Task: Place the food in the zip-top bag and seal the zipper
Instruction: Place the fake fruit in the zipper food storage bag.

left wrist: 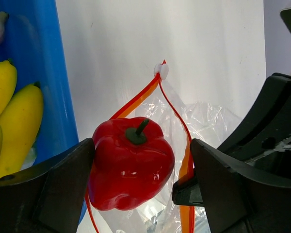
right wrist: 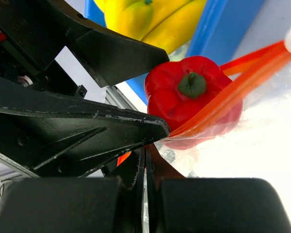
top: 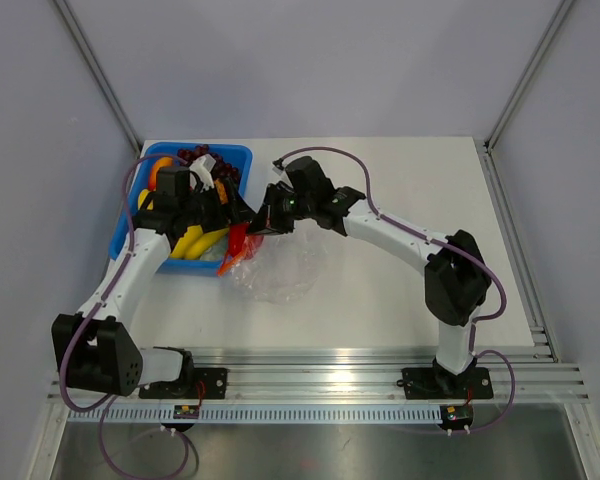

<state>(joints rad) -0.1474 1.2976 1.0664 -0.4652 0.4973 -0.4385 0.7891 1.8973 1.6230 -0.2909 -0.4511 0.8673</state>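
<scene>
A red toy pepper (left wrist: pixel 131 165) with a green stem sits between the fingers of my left gripper (left wrist: pixel 141 167), at the mouth of the clear zip-top bag (top: pixel 285 268). The left finger touches the pepper and a gap shows at the right finger, so the jaws are open. In the right wrist view the pepper (right wrist: pixel 184 92) lies partly behind the red-orange zipper (right wrist: pixel 233 92). My right gripper (right wrist: pixel 146 160) is shut on the zipper edge of the bag and holds the mouth up. Its fingertip (left wrist: pixel 184 191) also shows in the left wrist view.
The blue tray (top: pixel 195 150) stands at the back left, just left of the bag, with yellow toy bananas (top: pixel 195 242), an orange piece and dark fruit in it. Both arms meet over the bag's mouth beside the tray's right wall. Grey walls enclose the table.
</scene>
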